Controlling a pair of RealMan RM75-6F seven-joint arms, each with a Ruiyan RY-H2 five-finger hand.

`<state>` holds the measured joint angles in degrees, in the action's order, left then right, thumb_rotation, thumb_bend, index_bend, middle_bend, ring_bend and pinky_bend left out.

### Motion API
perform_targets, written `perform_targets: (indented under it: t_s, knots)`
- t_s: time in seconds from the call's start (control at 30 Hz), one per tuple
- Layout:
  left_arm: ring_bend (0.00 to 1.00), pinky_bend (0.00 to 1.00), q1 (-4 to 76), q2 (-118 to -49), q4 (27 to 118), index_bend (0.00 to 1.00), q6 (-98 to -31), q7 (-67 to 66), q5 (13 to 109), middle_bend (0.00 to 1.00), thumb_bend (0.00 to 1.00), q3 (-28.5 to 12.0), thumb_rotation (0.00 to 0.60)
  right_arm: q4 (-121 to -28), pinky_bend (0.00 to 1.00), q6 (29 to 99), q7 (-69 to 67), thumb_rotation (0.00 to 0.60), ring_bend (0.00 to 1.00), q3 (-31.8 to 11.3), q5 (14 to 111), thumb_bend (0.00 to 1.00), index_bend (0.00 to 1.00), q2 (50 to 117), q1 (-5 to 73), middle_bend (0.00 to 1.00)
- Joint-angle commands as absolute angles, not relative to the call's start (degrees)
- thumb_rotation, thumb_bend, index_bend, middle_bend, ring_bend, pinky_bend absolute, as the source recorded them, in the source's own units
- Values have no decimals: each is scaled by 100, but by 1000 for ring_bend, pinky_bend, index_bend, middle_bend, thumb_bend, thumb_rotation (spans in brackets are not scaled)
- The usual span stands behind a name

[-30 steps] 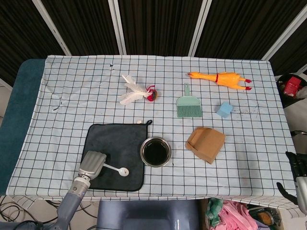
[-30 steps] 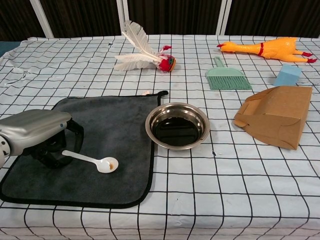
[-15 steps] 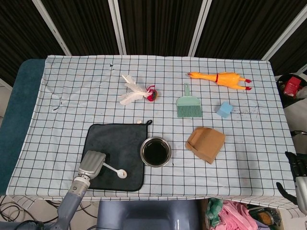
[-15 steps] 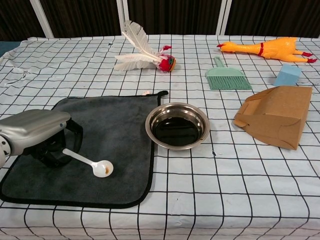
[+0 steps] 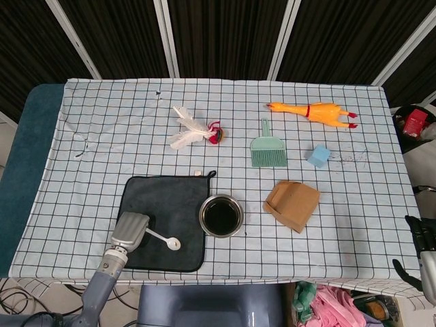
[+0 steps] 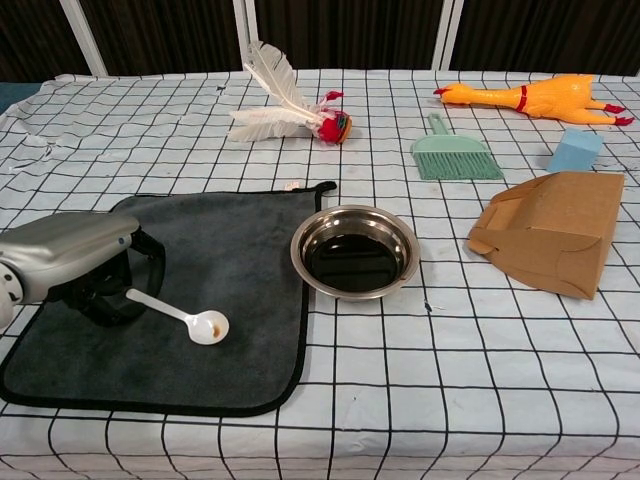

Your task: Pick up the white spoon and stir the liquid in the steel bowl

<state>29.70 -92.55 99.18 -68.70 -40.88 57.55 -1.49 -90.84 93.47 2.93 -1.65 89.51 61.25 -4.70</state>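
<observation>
Worktop (image 5: pixel 354 225) under a black-and-white checked cloth. On it, near the front left, a dark grey cloth mat (image 6: pixel 230 260), and just off the mat's right edge the round steel bowl (image 6: pixel 355 252) with dark liquid in it.

Left hand (image 6: pixel 75 262), silver-backed, sits over the mat's left part, fingers curled down around the handle end of the small white plastic spoon (image 6: pixel 185 316); can't tell if it actually grips the handle or only cups over it. Spoon lies on the mat, long axis running from the hand toward front right, scoop end free with a brownish spot in it.

Bowl lies to the right of the spoon, slightly further back, so the carry goes rightward.

Right hand (image 5: pixel 421 253) barely shows at the far right edge, well apart; finger state unreadable. Left hand is clearly nearer.
</observation>
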Motion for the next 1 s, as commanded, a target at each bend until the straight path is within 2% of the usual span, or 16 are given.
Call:
perform_targets:
  t_s: [0.03, 0.4, 0.53, 0.67, 0.8, 1.0]
  knots:
    - [1000, 935, 2975, -9219, 9945, 629, -6857, -4021, 5723, 1000, 472, -205, 600, -9085, 256, 9347, 291, 600, 139, -166, 8952, 213, 0, 6123, -470, 95]
    - [1000, 937, 3113, -8982, 10124, 639, -6872, -4008, 5656, 1000, 491, -511, 600, -9096, 256, 9325, 301, 600, 139, -160, 8949, 213, 0, 6124, -465, 95]
    - [1000, 937, 3398, -8792, 10326, 645, -6935, -4434, 5815, 1000, 498, -781, 600, -9115, 256, 9323, 303, 600, 139, -150, 8982, 214, 0, 6126, -457, 95]
    - [1000, 938, 3895, -8650, 10520, 659, -7052, -5297, 5957, 1000, 501, -1224, 600, -9117, 255, 9315, 266, 600, 139, -147, 8993, 213, 0, 6131, -451, 95]
    - [1000, 942, 4476, -8639, 10520, 672, -7043, -6404, 6121, 1000, 500, -1497, 600, -9100, 256, 9287, 171, 600, 139, -159, 8946, 213, 0, 6133, -446, 95]
    - [1000, 942, 5344, -8851, 10196, 688, -6787, -7987, 5907, 1000, 500, -1688, 600, -9054, 255, 9238, 63, 600, 139, -163, 8918, 213, 0, 6139, -428, 95]
